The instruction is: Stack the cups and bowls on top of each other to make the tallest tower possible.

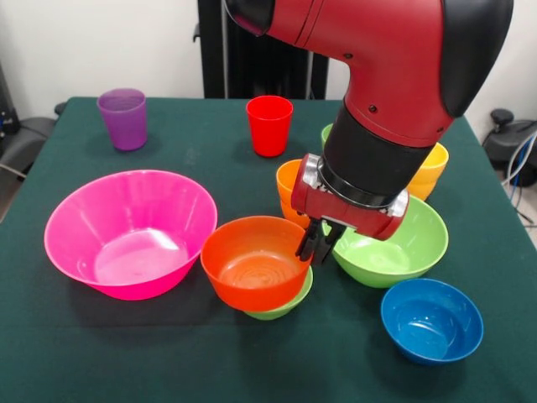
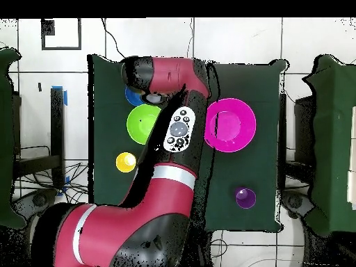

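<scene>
We see the gripper (image 1: pixel 317 245) low over the table's (image 1: pixel 101 353) middle, w/ its dark fingers close together at the right rim of the red-orange bowl (image 1: pixel 254 262); whether they pinch the rim or just touch it we can't tell from the front view. In the overhead view the arm (image 2: pixel 163 125) hides the gripper altogether.

The red-orange bowl sits nested in a smaller lime green bowl (image 1: pixel 285 306), of which only a sliver shows under its right side. That 2-bowl stack is the only tower so far. Just left of it, rims nearly touching, stands the huge pink bowl (image 1: pixel 126 231) (image 2: pixel 229 125), upright and empty. Right of the gripper is the large lime green bowl (image 1: pixel 394 243) (image 2: pixel 144 125), also upright. The blue bowl (image 1: pixel 431 319) (image 2: pixel 133 97) sits by itself nearer the camera, front right, apart from the green one.

Cups: the purple cup (image 1: pixel 123 117) (image 2: pixel 244 197) stands upright at the far left, well apart from the rest. The red cup (image 1: pixel 269 124) stands upright at the far middle. The orange cup (image 1: pixel 288 189) is just behind the red-orange bowl, partly hidden by the wrist. The yellow cup (image 1: pixel 430 172) (image 2: pixel 125 162) is behind the large green bowl, mostly covered by the arm. A bit of light green cup (image 1: pixel 326 133) peeks out beside the arm.
</scene>
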Robot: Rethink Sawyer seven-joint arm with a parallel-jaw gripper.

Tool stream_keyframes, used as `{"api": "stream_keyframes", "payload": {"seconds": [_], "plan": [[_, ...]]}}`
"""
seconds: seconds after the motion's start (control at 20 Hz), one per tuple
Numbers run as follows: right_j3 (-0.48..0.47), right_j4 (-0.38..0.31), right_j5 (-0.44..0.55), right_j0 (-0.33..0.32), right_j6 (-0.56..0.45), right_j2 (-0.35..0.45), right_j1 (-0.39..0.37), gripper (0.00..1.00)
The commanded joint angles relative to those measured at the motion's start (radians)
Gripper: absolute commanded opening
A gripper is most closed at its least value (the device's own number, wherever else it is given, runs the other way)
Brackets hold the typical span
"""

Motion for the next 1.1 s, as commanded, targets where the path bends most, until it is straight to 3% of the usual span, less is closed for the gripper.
{"api": "stream_keyframes", "payload": {"seconds": [0.05,1.1], "plan": [[0.053,0.017,0.083,0.004,0.095,0.114,0.038,0.00],[0.073,0.066,0.096,0.009,0.130,0.109,0.029,0.00]]}}
